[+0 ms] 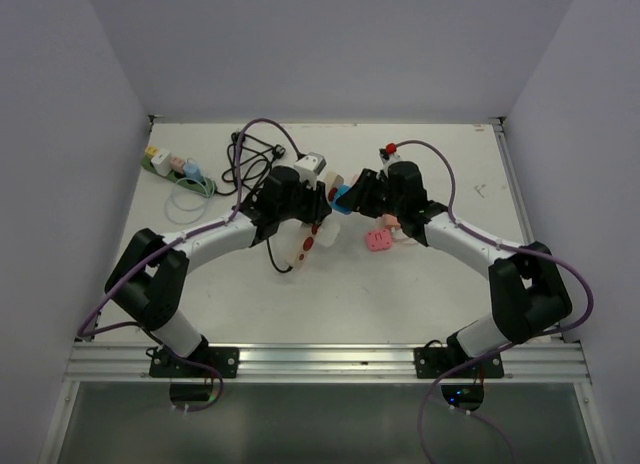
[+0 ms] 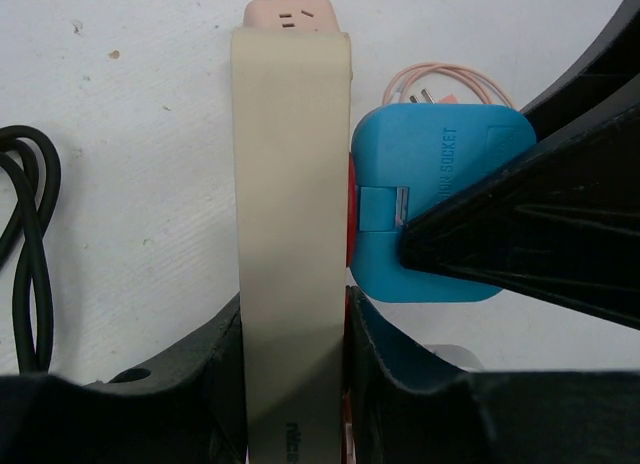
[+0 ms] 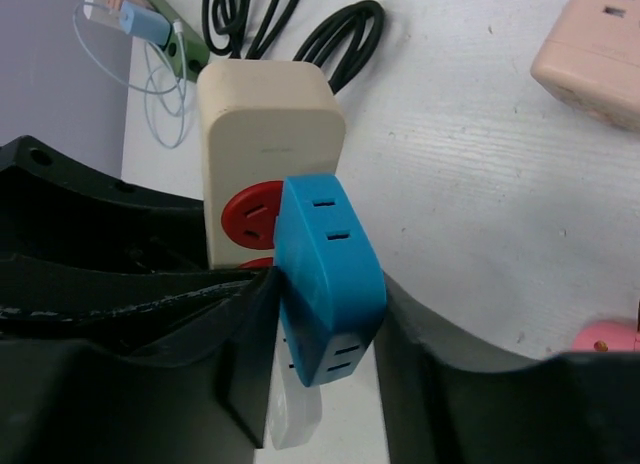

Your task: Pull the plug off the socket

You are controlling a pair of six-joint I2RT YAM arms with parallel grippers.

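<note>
The socket, a dark green power strip (image 1: pixel 165 165), lies at the back left with small chargers plugged in, away from both grippers; it also shows in the right wrist view (image 3: pixel 178 34). My left gripper (image 2: pixel 295 384) is shut on a cream power strip (image 2: pixel 292 234) with red round outlets (image 3: pixel 250 209), held on its side at mid-table (image 1: pixel 305 242). A blue plug adaptor (image 3: pixel 325 274) sits against the strip's red face; its prongs are hidden. My right gripper (image 3: pixel 325 324) is shut on the blue plug (image 1: pixel 343 197).
A pink power block (image 1: pixel 378 241) lies just right of the grippers, with thin pink cable beside it. A black cord (image 1: pixel 245 159) is coiled behind the left arm. A black plug (image 1: pixel 388 149) lies at the back. White walls close in the table.
</note>
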